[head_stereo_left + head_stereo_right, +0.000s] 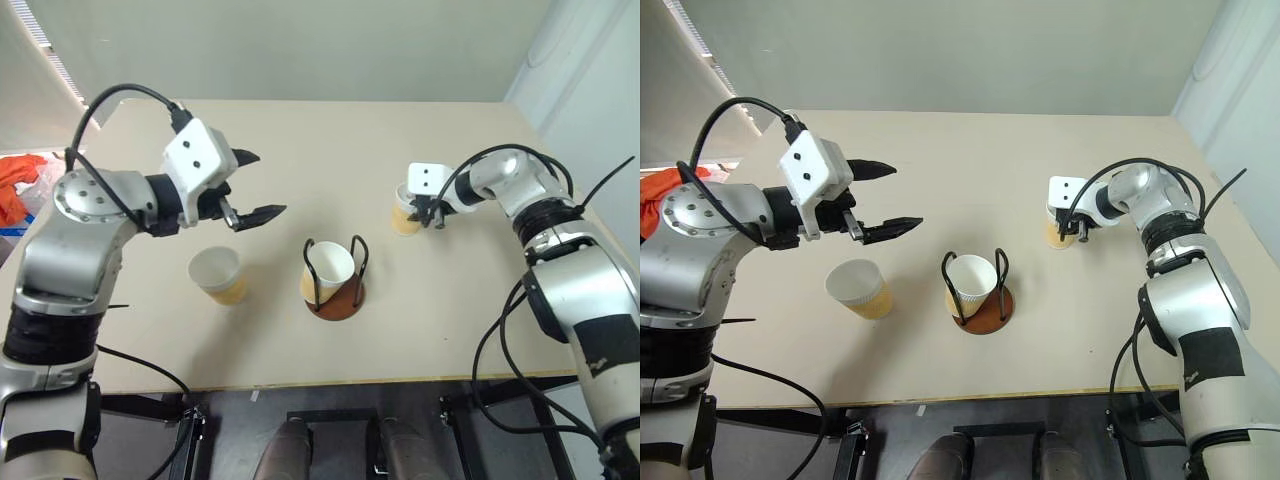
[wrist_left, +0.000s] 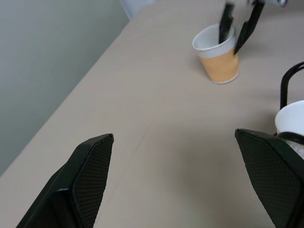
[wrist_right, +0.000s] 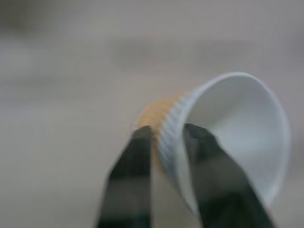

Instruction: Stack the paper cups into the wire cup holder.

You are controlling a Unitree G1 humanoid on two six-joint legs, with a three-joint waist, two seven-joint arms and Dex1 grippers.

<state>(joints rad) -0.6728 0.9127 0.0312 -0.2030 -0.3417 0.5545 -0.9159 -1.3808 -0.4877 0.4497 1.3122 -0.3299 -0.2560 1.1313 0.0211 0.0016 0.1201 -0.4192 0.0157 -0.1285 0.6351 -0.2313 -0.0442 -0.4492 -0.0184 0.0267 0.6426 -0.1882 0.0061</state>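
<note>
On the right side of the table: the right gripper (image 1: 430, 214) is pinching the wall of a paper cup (image 1: 405, 213), one finger inside the rim and one outside, as the right wrist view shows.
Step in hand: judged to be the pick-up of the right cup, for carrying to the wire cup holder (image 1: 336, 275).
Doing it well: lift straight up before moving sideways, so the thin wall does not fold under the pinch; bring the cup over the middle of the holder, keep it mouth up, and lower it between the two black wire loops so it nests into the cup already seated there; let go only once it sits inside.
Risk: the one-wall pinch may let the cup tilt or swing, and its base could catch a wire loop.
Left gripper (image 1: 252, 186): fingers spread wide, holding nothing, hanging above the table just beyond the left cup (image 1: 219, 274).
Holder place: near the middle of the table (image 1: 300, 150), between the two arms, toward the near edge.
Cups counted: three — one in the holder (image 1: 329, 267), one standing free at the left, one in the right gripper's pinch.
Holders counted: one, with a reddish-brown base and two wire loops.
Grippers counted: two.
</note>
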